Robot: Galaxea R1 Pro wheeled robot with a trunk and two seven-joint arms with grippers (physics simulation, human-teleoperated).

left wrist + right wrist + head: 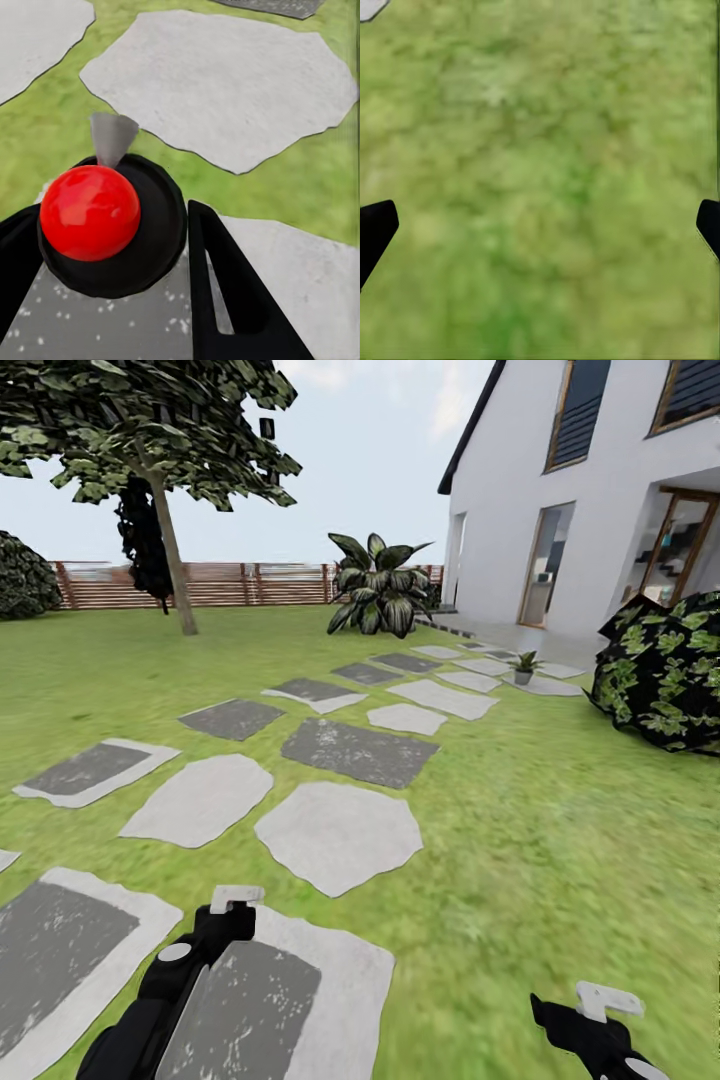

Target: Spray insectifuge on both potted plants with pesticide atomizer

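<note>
Far along the stepping stones [338,835] stands a small potted plant [523,665]. The right gripper [540,225] is spread over grass [540,112]; the left gripper holds the pesticide atomizer. The pesticide atomizer is probably light, rigid plastic, best gripped round its body.

On the lawn [560,810]: about 15 stepping stones [338,834], 1 tree [150,440], 1 big broad-leaved plant [380,585], 1 small potted plant [523,666], 2 dark bushes [665,670], 1 slatted fence [230,584], 1 white house [580,490].

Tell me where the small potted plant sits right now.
In the head view, the small potted plant stands far ahead and right of centre, at the far end of the stepping stones, near the white house and left of the dark bush.
</note>
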